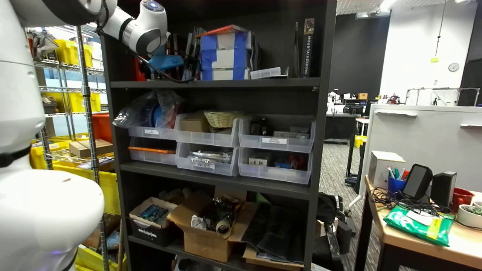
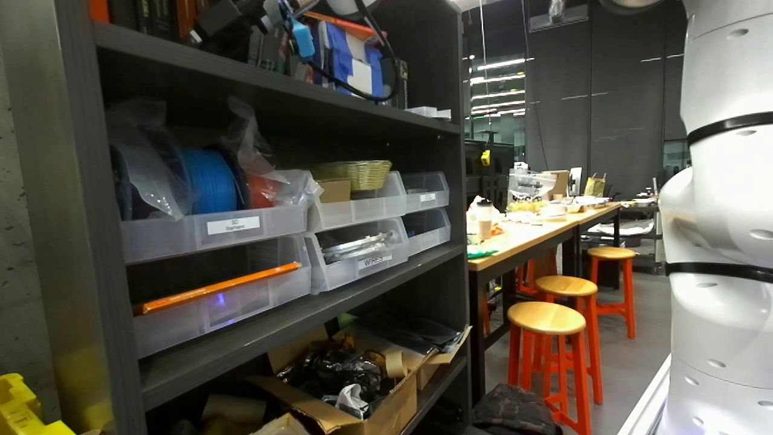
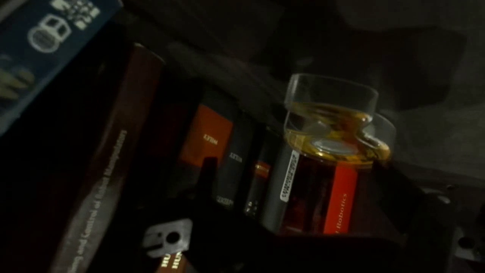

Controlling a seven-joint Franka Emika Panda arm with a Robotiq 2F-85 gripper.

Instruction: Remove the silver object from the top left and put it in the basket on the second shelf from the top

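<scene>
A pale wicker basket [image 1: 222, 119] sits in the upper middle clear bin, on the level below the books; it shows in both exterior views [image 2: 363, 174]. That level's black shelf board [image 1: 214, 180] runs under the bins. In the wrist view my gripper [image 3: 294, 163] is open, its dark fingers apart, at the left of the top book level. A clear rounded container [image 3: 333, 121] with amber colour stands above the books, beyond and between the fingers, untouched as far as I see. No plainly silver object shows; whether this container is it I cannot tell. The fingers are mostly hidden in an exterior view.
Upright books [image 3: 94, 189] stand close around the gripper. A blue-taped white stack [image 1: 226, 52] is beside the arm on the upper board [image 1: 226, 83]. A plastic-wrapped blue spool [image 2: 211, 181] bulges from the upper left bin. A black cable [image 2: 392, 78] hangs from the arm.
</scene>
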